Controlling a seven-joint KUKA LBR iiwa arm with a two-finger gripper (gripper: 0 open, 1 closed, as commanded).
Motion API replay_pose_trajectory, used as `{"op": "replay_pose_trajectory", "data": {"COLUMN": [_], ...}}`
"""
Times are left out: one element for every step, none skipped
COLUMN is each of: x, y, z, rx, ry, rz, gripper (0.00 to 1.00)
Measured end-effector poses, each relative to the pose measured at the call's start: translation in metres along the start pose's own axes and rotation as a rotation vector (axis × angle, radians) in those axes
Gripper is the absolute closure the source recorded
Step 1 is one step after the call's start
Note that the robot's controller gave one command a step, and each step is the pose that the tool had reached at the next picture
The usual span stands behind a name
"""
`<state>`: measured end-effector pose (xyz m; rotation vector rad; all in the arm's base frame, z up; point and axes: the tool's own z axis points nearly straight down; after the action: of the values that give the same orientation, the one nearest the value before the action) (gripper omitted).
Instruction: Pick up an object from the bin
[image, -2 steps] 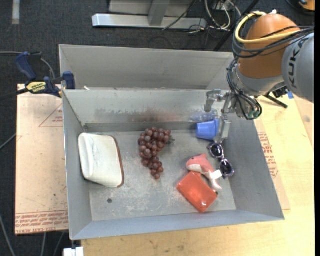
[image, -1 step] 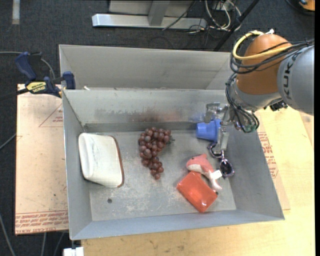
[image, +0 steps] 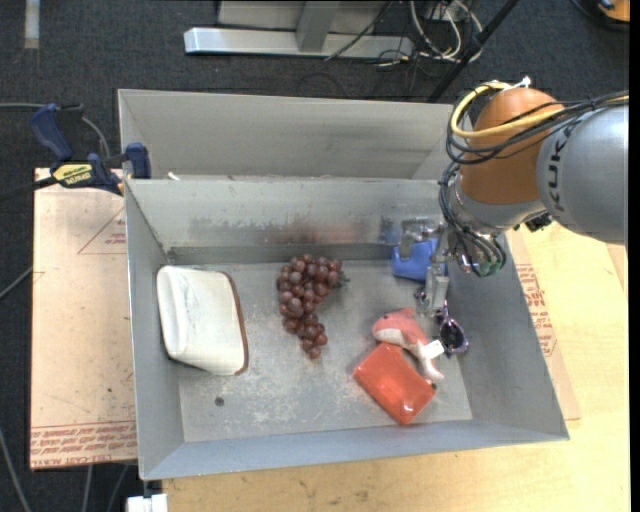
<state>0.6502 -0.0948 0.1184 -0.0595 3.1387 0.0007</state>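
End effector hangs low in the grey bin's right side, between blue object and pink toy, likely positioned to grasp one; its opening cannot be told.

A white pad lies left of a purple grape bunch.

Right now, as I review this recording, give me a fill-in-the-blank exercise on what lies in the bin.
The grapes lie in the bin's ____.
The white pad lies at the view's ____ side.
The object beside the hand, by the back wall, is ____.
In the view, the red block lies to the ____ of the grapes.
Missing: middle; left; blue; right.
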Motion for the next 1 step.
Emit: {"op": "replay_pose_trajectory", "data": {"x": [-0.0044], "y": [-0.0025], "z": [0.0004], "rx": [0.000], "ry": [-0.005], "rz": [-0.086], "gripper": [0.00]}}
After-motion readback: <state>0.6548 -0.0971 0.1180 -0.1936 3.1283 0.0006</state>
